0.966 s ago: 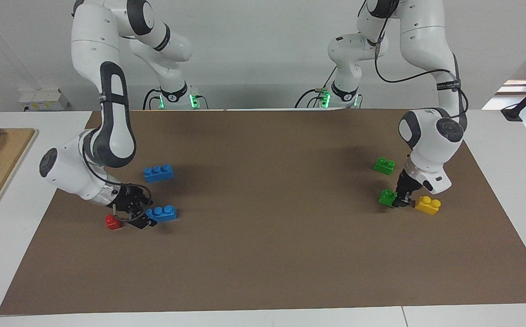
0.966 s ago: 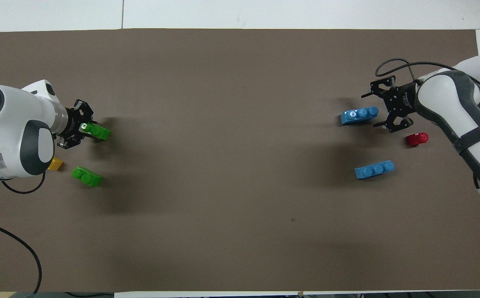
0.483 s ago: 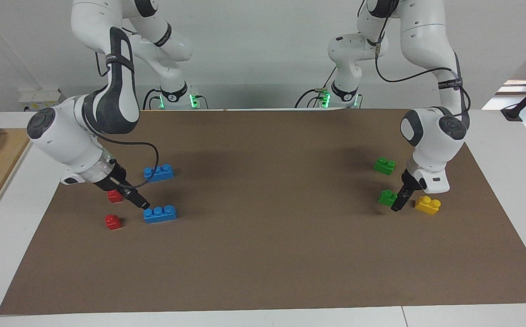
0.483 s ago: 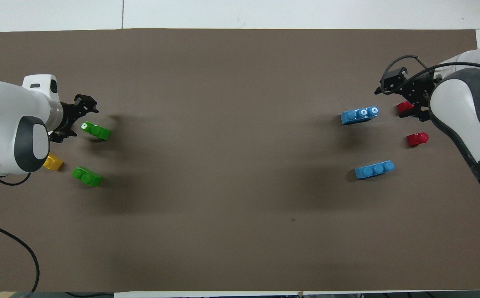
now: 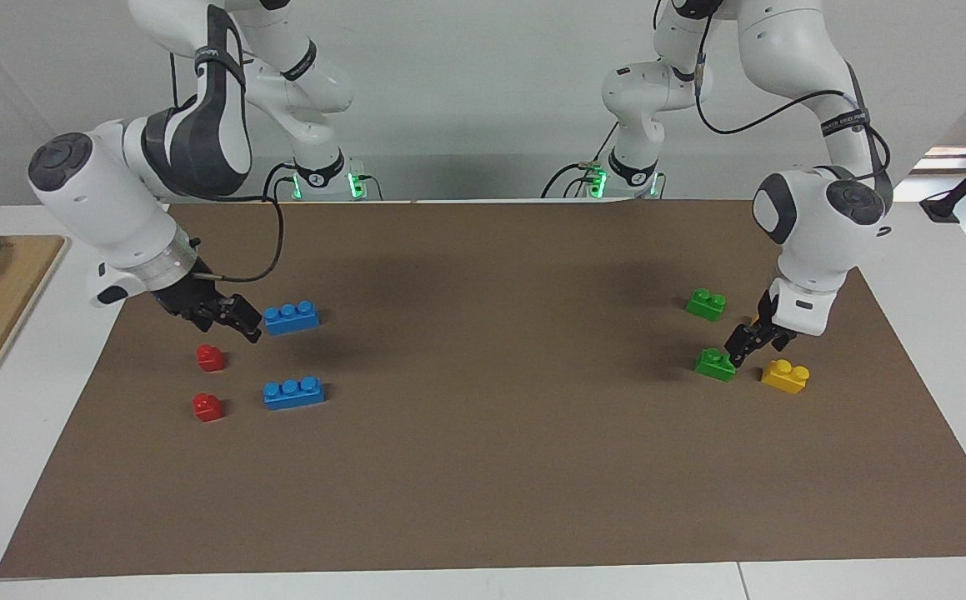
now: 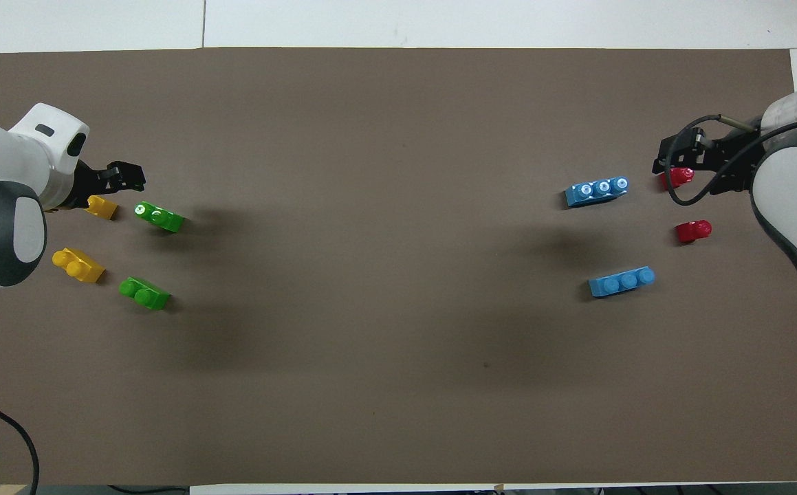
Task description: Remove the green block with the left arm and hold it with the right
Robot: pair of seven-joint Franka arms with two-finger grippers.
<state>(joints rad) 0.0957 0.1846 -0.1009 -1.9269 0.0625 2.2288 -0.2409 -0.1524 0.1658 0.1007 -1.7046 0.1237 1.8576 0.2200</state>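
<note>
Facing view: the left hand [image 5: 745, 346] is raised at the left arm's end of the brown mat [image 5: 483, 467], tips well above the green block [image 5: 714, 364], at its 2 o'clock. The fingers look wide open with nothing between them.

The green block sits flat on the mat, studs up, nothing under it or on it. A second green brick [image 5: 706, 303] is at its 12 o'clock and a yellow brick [image 5: 785, 375] at its 3 o'clock, close but not touching.

In the overhead view another yellow two-stud brick [image 6: 78, 265] shows near the left arm's wrist. The facing view hides it.

The right hand [image 5: 241, 321] is up over the mat at the right arm's end, between the nearer blue three-stud brick [image 5: 291, 317] and a red brick [image 5: 210, 357]. I can't tell if it's wide or narrow, and no brick is visible in it. From overhead it overlaps that red brick, but facing shows it clear above it.

A second blue brick [image 5: 293, 392] and a second red brick [image 5: 207, 407] lie at 6 o'clock of those.

My read: all the bricks lie singly and sorted by colour at each end, so there's no stack to pull apart. With the left hand raised and empty, the block looks either just let go or about to be taken. The right is too far off to brace anything.

Writing: there's printed text on both forearm straps, unreadable from here. No marks on the bricks.
</note>
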